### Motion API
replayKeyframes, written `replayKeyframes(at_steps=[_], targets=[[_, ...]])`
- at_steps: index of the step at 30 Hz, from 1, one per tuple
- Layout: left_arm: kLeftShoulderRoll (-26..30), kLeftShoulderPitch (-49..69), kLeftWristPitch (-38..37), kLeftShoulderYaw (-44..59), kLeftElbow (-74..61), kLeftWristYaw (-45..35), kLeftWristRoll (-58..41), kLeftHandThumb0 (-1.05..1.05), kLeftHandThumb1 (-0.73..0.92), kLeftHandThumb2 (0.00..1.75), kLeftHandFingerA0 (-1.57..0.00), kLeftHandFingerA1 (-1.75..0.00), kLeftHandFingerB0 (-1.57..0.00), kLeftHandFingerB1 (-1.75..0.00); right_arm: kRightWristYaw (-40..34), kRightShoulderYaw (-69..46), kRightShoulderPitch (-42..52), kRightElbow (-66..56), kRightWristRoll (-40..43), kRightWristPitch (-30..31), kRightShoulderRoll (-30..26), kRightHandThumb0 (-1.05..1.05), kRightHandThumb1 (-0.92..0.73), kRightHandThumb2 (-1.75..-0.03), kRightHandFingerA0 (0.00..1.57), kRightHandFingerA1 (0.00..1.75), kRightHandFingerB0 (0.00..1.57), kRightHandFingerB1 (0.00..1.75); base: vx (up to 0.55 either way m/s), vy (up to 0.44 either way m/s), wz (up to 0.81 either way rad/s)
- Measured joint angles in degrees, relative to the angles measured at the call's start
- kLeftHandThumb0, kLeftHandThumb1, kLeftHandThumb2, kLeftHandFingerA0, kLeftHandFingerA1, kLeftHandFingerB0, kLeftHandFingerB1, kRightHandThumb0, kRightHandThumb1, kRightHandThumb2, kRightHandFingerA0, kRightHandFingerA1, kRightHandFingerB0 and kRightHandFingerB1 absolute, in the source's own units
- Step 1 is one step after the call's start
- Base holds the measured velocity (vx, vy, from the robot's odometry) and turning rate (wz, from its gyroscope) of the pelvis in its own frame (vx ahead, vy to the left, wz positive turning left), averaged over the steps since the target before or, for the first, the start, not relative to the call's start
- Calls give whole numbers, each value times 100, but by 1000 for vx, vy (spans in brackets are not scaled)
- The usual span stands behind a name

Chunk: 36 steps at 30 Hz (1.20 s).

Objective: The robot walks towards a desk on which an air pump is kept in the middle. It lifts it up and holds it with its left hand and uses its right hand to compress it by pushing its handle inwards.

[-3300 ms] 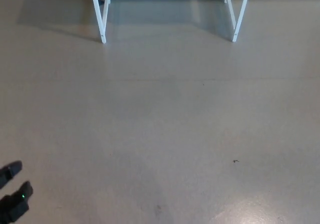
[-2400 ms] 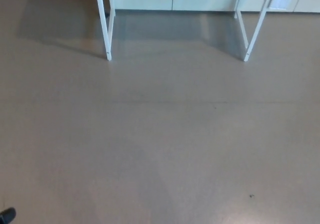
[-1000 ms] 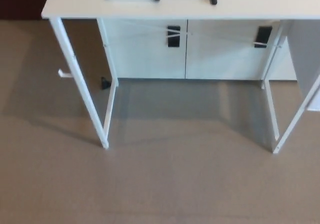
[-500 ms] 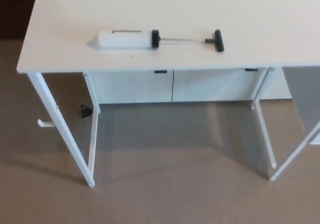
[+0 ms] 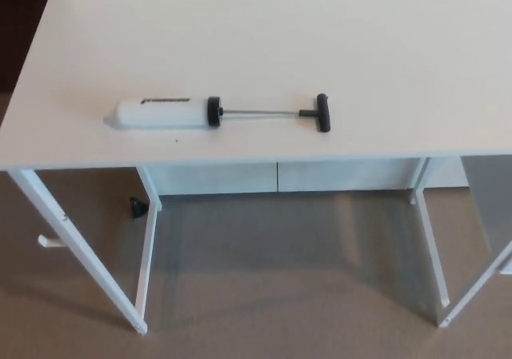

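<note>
Compared with half a second ago, the whole view is sliding downward as the camera is coming closer, so the desk (image 5: 384,23) is filling more of the picture; the things themselves are not shifting. Lying on its side near the front edge, toward the front left corner, the air pump (image 5: 164,113) is resting with its white barrel pointing left and its thin rod stretching right to the black handle (image 5: 322,113), fully drawn out, probably so that it can be pushed inward. Neither the left hand nor the right hand is showing, so whether they are released or clenched cannot be told. Judging by this, the walk-up is nearly finishing and the lift is not yet beginning
</note>
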Motion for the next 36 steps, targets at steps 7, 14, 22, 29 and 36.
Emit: replayKeyframes(at_steps=[7, 14, 22, 29, 36], targets=[[-8, 23, 8, -21, 6, 25, 20, -18, 81, 65, -45, -38, -32, -33, -23, -1, 74, 50, -10, -11, 13, -1, -52, -89, 34, 59, 17, 50, 118, 85, -1], [69, 5, 4, 28, -8, 18, 16, -18, 78, 63, -47, -38, -33, -34, -168, 45, -111, 412, -91, -40, 34, -1, -75, -63, 42, 54, 21, 40, 173, 166, 3], [70, 5, 1, 22, 96, 25, 21, -17, 81, 64, -47, -38, -34, -34, -212, 55, -37, 266, -96, -32, 74, 0, -79, -64, 40, 53, 22, 40, 157, -67, 14], [25, -85, 2, -7, 76, 16, 20, -19, 77, 63, -47, -38, -34, -34, -220, 2, -125, 414, -89, -84, 9, -2, -75, -62, 41, 52, 23, 40, 166, -169, -5], [29, -119, 7, -43, 86, 24, 40, -18, 77, 62, -47, -38, -38, -35, -243, 3, -91, 473, -100, -104, 19, -2, -74, -62, 40, 53, 24, 42, 15, 84, -3]])
